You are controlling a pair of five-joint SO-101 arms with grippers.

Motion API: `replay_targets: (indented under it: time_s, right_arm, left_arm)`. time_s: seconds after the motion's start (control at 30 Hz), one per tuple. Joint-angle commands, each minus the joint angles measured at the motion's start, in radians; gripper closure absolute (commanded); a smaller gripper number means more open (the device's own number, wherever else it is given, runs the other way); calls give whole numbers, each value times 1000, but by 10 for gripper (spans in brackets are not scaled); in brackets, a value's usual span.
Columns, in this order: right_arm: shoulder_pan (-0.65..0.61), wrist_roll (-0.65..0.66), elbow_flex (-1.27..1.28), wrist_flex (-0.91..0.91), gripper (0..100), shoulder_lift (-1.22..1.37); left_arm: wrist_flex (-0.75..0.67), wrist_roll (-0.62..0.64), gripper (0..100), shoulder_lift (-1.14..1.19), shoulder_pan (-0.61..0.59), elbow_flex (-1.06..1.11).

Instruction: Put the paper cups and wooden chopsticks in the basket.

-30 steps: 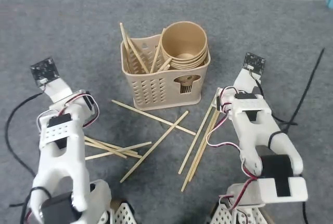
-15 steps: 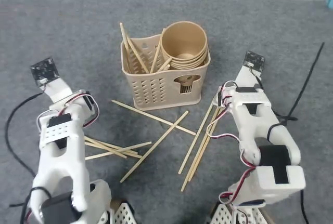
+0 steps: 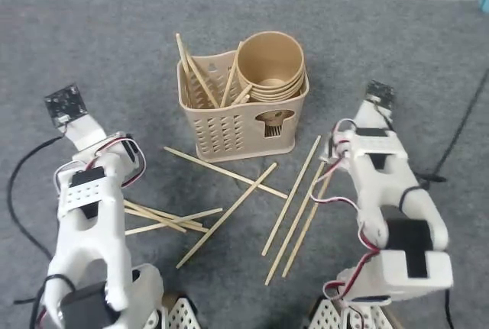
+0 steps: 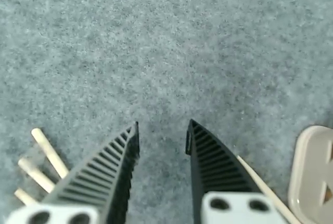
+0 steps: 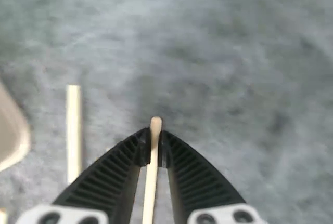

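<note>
The beige basket [image 3: 238, 124] stands mid-table with stacked paper cups [image 3: 270, 66] and a few wooden chopsticks [image 3: 197, 73] inside. Several more chopsticks [image 3: 225, 171] lie loose on the grey carpet in front of it. My right gripper [image 5: 154, 142] is shut on the end of one chopstick [image 5: 155, 126], low over the carpet right of the basket; in the high view that stick [image 3: 308, 222] runs down and to the left, clear of the right arm [image 3: 378, 180]. My left gripper [image 4: 162, 133] hangs open above bare carpet, with chopstick ends [image 4: 46, 154] beside one finger.
A basket corner [image 4: 313, 174] and a thin chopstick [image 4: 263, 185] flank the left gripper. Another chopstick [image 5: 73, 130] lies parallel to the held one. A black cable [image 3: 457, 134] trails at the right. Open carpet lies behind and to both sides of the basket.
The right arm has shifted to the right and the chopstick in its gripper has slid away from the other two beside it. The left arm has stayed still.
</note>
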Motion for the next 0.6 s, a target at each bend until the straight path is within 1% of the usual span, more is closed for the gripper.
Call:
replay_targets:
  time_s: [0.0,0.27,0.57]
  right_arm:
    - [53,20,48,16,991,-154]
    - [59,21,186,33,991,-519]
    - [147,37,204,177,991,-1067]
  left_arm:
    - [2,-2,862,0,0,-47]
    - [2,-2,862,0,-2,-48]
    - [2,-2,862,0,-2,-48]
